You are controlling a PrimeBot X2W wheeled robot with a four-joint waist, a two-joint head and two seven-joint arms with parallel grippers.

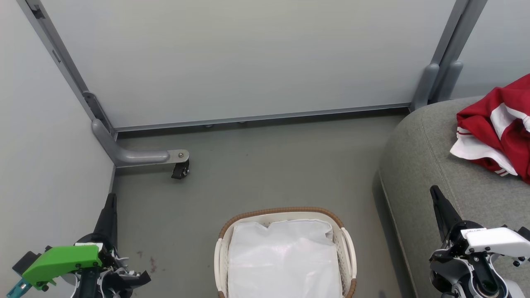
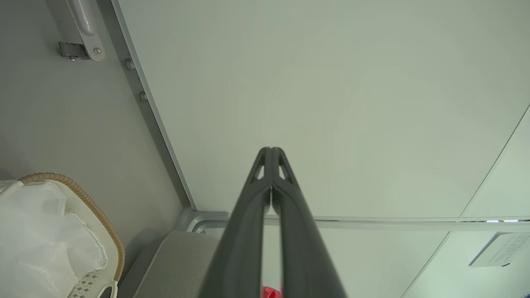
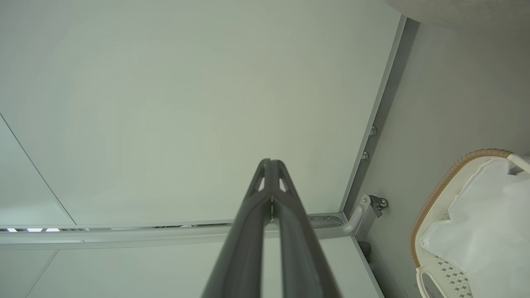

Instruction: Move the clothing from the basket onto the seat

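Observation:
Red clothing [image 1: 499,126] with white bands lies bunched on the grey seat [image 1: 430,165] at the right edge of the head view. The cream basket [image 1: 347,248] with a brown woven rim stands on the floor at bottom centre, holding just a white lining sheet [image 1: 283,256]. My left gripper [image 1: 111,198] is at the lower left, shut and holding nothing, its fingers [image 2: 271,174] pressed together. My right gripper [image 1: 434,192] is at the lower right over the seat's front, shut and holding nothing, with its fingers [image 3: 271,182] touching. A sliver of red clothing [image 2: 271,293] peeks between the left fingers' bases.
Pale partition panels [image 1: 248,58] wall in the back and left. A grey metal foot with a caster [image 1: 180,167] juts onto the floor at left. Open grey floor [image 1: 269,165] lies between basket and panels. The basket [image 2: 99,215] and seat corner [image 2: 178,260] appear in the left wrist view.

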